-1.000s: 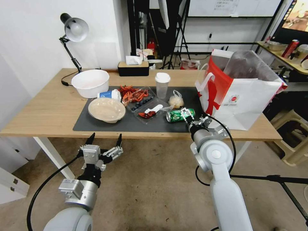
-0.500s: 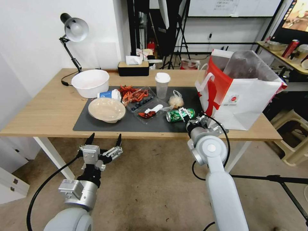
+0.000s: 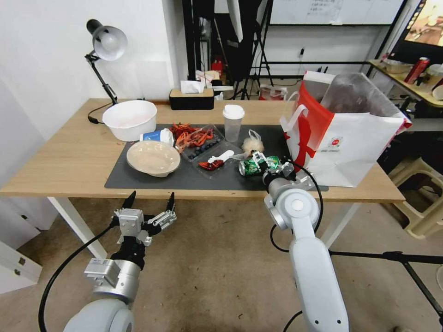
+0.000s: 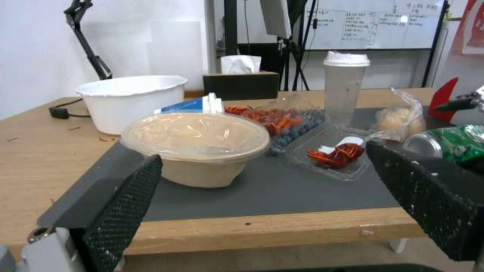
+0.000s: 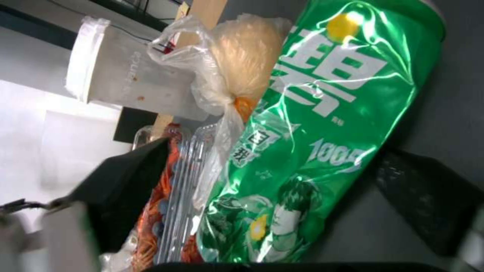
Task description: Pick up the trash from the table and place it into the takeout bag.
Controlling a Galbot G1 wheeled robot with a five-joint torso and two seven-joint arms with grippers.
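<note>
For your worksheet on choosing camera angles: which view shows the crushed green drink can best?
The right wrist view: the crushed green drink can lies large between the open right gripper fingers, its dents and print plain. The head view shows the can small on the dark grey mat. The left wrist view catches one end.

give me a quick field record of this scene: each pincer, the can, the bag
right pincer: open, fingers either side of the crushed green can, not yet closed
left pincer: open, parked in front of the table front edge
can: lying on its side on the dark mat
takeout bag: upright at the table's right end, open, beside the can
</note>
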